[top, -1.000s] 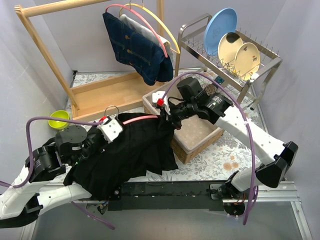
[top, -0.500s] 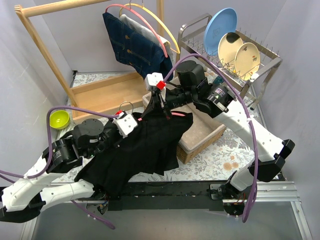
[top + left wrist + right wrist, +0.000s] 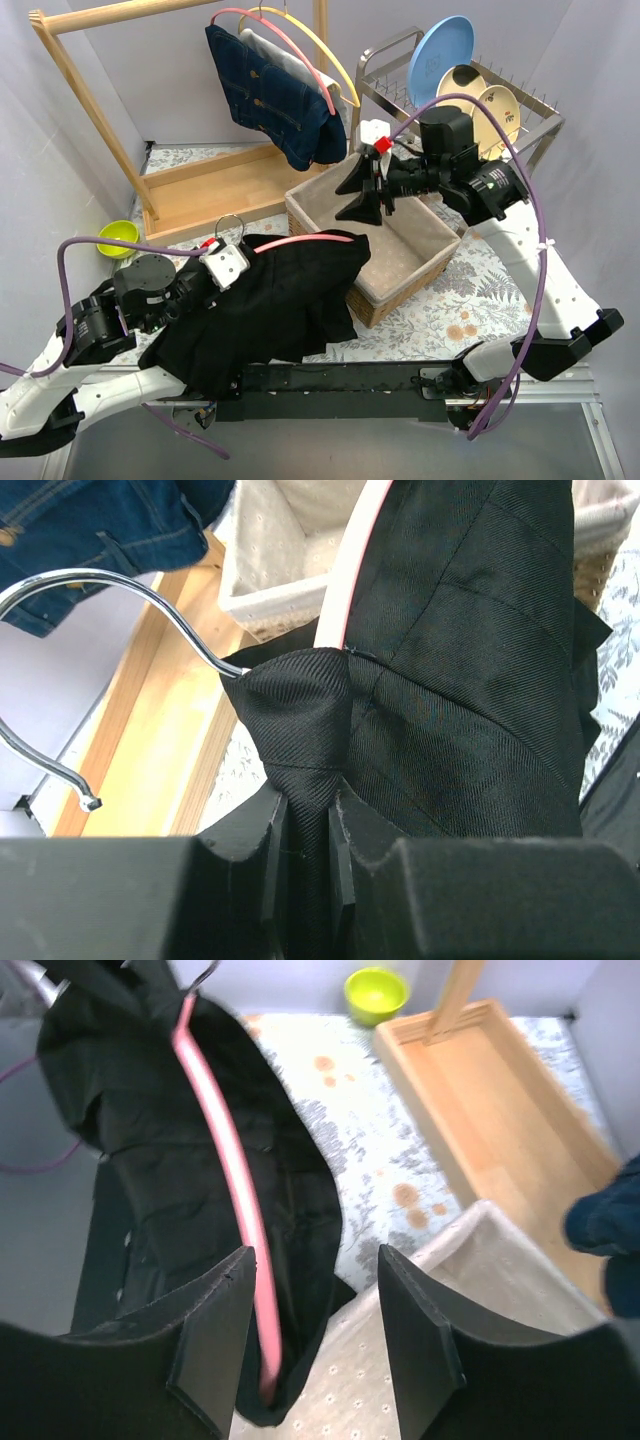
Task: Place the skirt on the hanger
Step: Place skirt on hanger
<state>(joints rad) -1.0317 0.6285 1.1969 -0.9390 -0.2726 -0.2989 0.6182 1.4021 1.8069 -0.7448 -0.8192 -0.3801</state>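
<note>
The left gripper [image 3: 308,815] is clamped on a fold of the black twill skirt [image 3: 280,300], which drapes over the pink plastic hanger [image 3: 300,240]. The right gripper [image 3: 362,197], jaws wide apart and empty, hangs above the cloth-lined wicker basket [image 3: 400,255]. Half a second ago it was at the hanger's far end. It has since drawn back, and the skirt now sags against the basket's corner.

Mock home set, wooden clothes rack [image 3: 93,110], dish rack [image 3: 527,141], floral tablecloth [image 3: 470,300]
</note>
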